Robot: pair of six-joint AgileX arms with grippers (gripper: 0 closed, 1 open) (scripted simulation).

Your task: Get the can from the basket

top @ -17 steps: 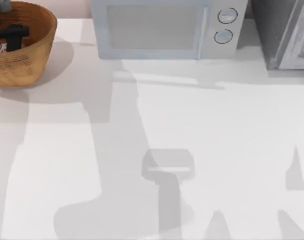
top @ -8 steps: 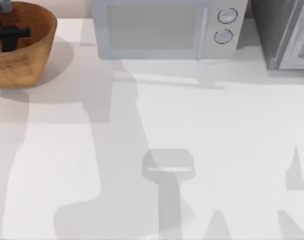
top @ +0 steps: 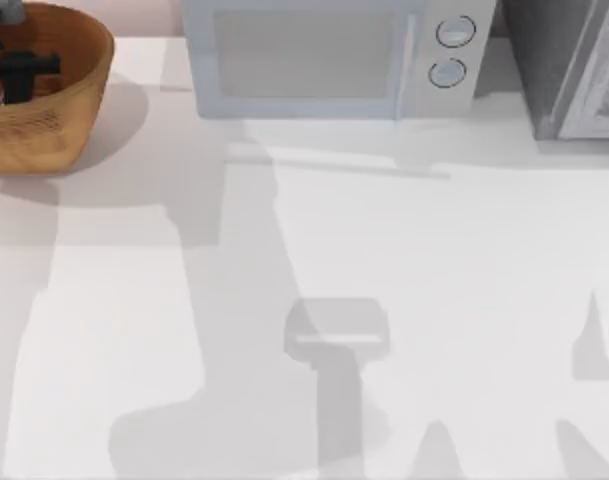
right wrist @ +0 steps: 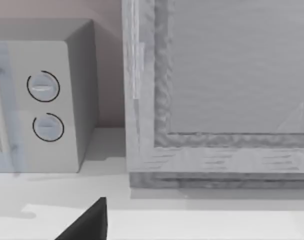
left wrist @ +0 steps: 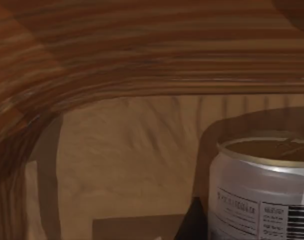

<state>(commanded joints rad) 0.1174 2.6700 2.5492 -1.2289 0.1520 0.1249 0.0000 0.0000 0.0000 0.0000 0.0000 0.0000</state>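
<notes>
**Operator:** Basket (top: pixel 69 95) sits at the table's far left corner in my top view, cut off by the picture's edge, so I see only part of its rim and ribbed inside. My left gripper (top: pixel 12 72) reaches down into it, a dark shape partly out of frame.

**Colleague:** Open or closed?

**Operator:** I cannot tell; the fingers are too dark and cropped from above, and the left wrist view catches just a dark sliver at its lower edge.

**Colleague:** And the can?

**Operator:** From above the arm hides it. In the left wrist view the can (left wrist: pixel 264 192) stands inside the basket on the woven floor, close to the curved wall (left wrist: pixel 142 60). It is upright, long axis vertical, its dull gold top facing up, label with barcode toward the camera. Its lower part and one side are cropped.

**Colleague:** Right arm?

**Operator:** Parked at the right, facing the microwave (right wrist: pixel 47 105) and a grey cabinet (right wrist: pixel 216 90).
</notes>
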